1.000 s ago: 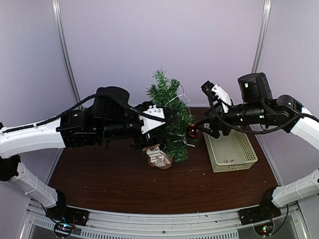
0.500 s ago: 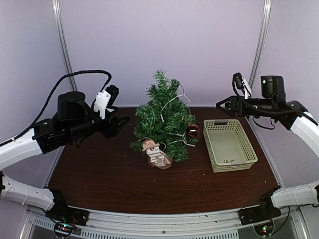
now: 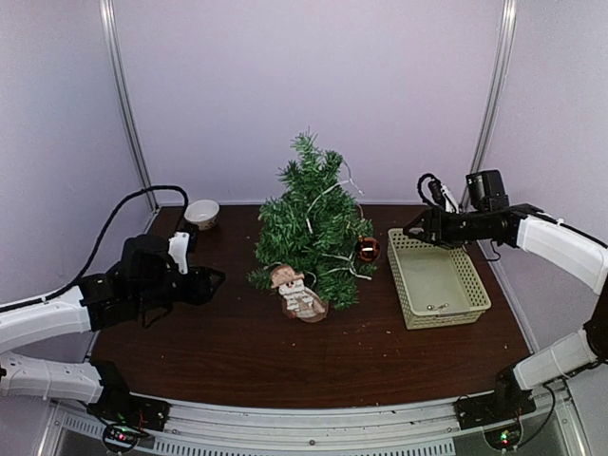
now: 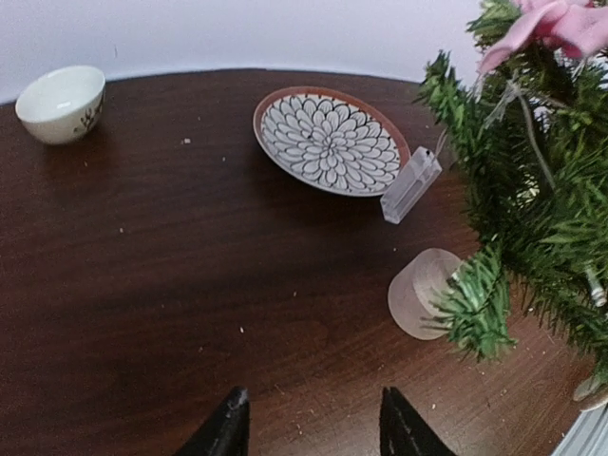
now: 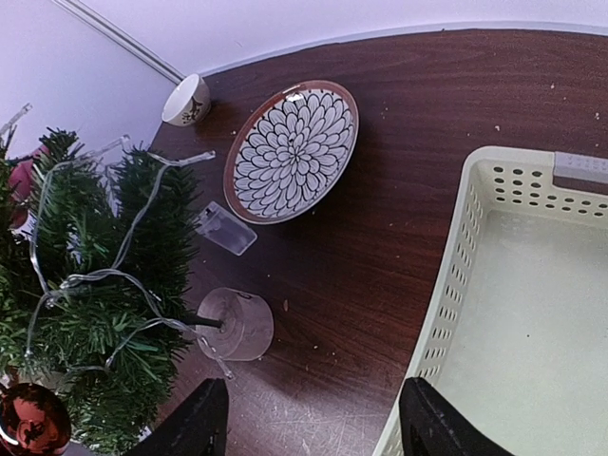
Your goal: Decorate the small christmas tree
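Note:
The small christmas tree [image 3: 313, 228] stands upright mid-table, wound with a clear light string. A red bauble [image 3: 368, 250] hangs on its right side, and a snowman ornament [image 3: 298, 295] sits low at its front. Its pale base [image 4: 423, 293] shows in the left wrist view, and the base [image 5: 237, 325] also shows in the right wrist view. My left gripper [image 3: 211, 280] is well above the table, left of the tree, and the left gripper [image 4: 313, 404] is open over bare wood. My right gripper [image 3: 413, 231] is right of the tree by the basket's far corner. The right gripper [image 5: 313, 394] is open and holds nothing.
A pale yellow perforated basket [image 3: 435, 275] sits right of the tree, its wall [image 5: 446, 285] under my right wrist. Behind the tree lie a flower-patterned plate [image 4: 330, 140], a clear plastic battery box [image 4: 410, 184] and a small white bowl [image 3: 201, 213].
Both arms have pulled back from the tree: the left one swung left and down, the right one drew back to the right, then came in over the basket's far corner. Both jaws have narrowed somewhat.

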